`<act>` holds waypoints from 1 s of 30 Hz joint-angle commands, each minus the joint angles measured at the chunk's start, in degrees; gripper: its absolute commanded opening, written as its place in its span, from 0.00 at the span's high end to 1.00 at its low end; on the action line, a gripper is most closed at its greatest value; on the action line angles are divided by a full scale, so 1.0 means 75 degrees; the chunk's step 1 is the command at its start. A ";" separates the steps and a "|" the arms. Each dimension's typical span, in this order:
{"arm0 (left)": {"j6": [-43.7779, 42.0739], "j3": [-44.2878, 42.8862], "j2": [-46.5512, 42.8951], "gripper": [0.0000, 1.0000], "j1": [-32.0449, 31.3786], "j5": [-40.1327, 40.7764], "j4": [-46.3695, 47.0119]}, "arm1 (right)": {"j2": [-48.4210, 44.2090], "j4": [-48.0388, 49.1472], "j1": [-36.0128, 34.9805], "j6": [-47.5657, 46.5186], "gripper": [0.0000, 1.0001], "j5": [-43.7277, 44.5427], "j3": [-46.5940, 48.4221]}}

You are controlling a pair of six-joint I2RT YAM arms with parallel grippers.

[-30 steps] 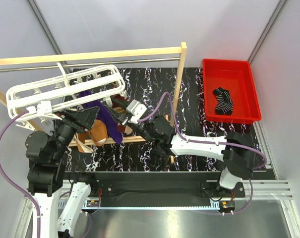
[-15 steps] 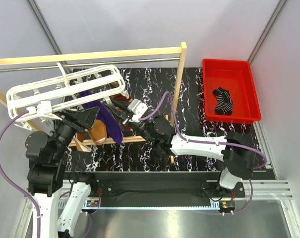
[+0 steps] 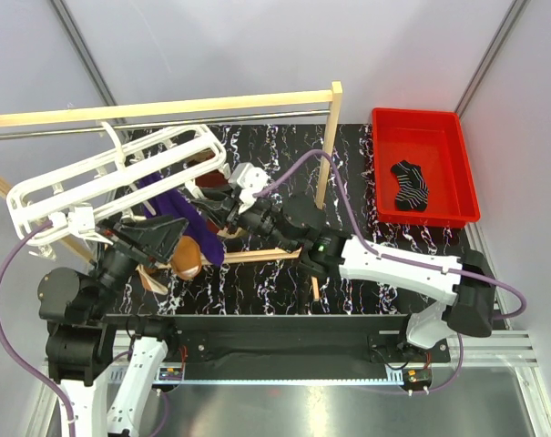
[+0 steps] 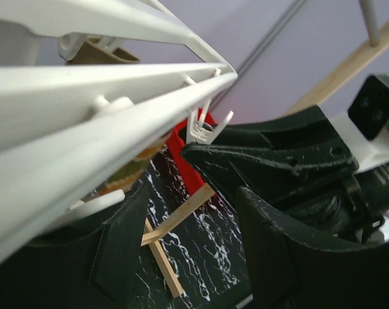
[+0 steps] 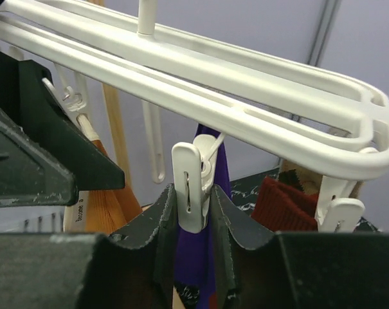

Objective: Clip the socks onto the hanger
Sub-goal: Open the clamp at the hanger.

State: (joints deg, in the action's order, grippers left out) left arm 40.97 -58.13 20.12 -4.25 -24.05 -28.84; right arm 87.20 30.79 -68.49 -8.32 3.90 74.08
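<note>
One clip point(image 5: 191, 172) tight in R gripper point(image 5: 194, 214); L gripper point(image 4: 191, 212) still part shut under hanger point(image 4: 85, 122)

A red bin point(image 3: 439, 146) is sitting at the far right corner of the black marbled bench point(image 3: 280, 150). A wooden-post frame point(image 3: 330, 146) is standing across it, carrying a metal rod point(image 3: 257, 113) beneath its top beam.

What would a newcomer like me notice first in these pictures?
Probably the big white hanger, tilted at the left of the overhead view with a purple sock dangling from it. Next, the right gripper pinching one of its white clips, right at that sock. At the far right, a bright red bin holds a black striped sock.
</note>
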 commanded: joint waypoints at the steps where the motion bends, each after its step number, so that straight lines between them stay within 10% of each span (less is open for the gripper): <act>1: 0.0349 0.0133 -0.0221 0.39 -0.0007 -0.0765 -0.0034 | -0.0318 -0.2099 -0.0009 0.0511 1.00 -0.0789 0.0737; 20: 0.2200 0.0167 -0.0092 0.31 -0.0008 -0.0378 0.0997 | -0.0060 -0.5745 -0.0020 0.2035 1.00 -0.2256 0.2884; 30: 0.0679 -0.0112 -0.1321 0.30 -0.0007 -0.0824 -0.0735 | -0.0013 -0.5710 0.0003 0.1870 1.00 -0.1751 0.2872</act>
State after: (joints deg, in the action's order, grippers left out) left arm 50.48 -57.06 14.00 -4.25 -28.34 -28.62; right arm 86.41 -10.22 -68.20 5.37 -9.54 94.02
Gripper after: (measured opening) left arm 0.701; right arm 0.294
